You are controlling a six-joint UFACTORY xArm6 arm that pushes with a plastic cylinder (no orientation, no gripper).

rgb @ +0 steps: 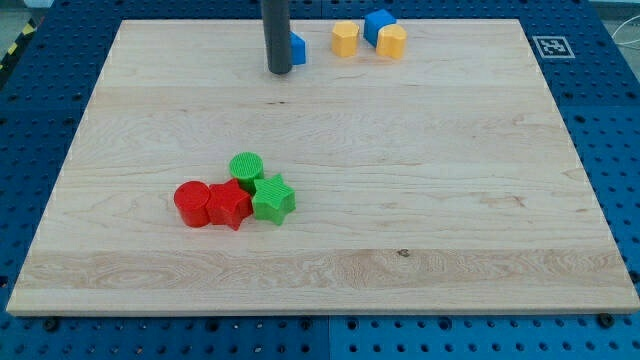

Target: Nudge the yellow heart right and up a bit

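Note:
Two yellow blocks sit near the view's top edge. The right one (392,42) looks like the yellow heart and touches a blue block (378,25) above and to its left. The left yellow block (345,39) stands apart; it is a hexagon. My tip (279,71) rests on the board left of both, well apart from the heart. Another blue block (298,49) is partly hidden behind the rod, right next to my tip.
A cluster lies left of the board's centre: a green cylinder (246,168), a green star (272,199), a red star (229,206) and a red cylinder (192,204). A printed marker (551,46) is at the board's top right corner.

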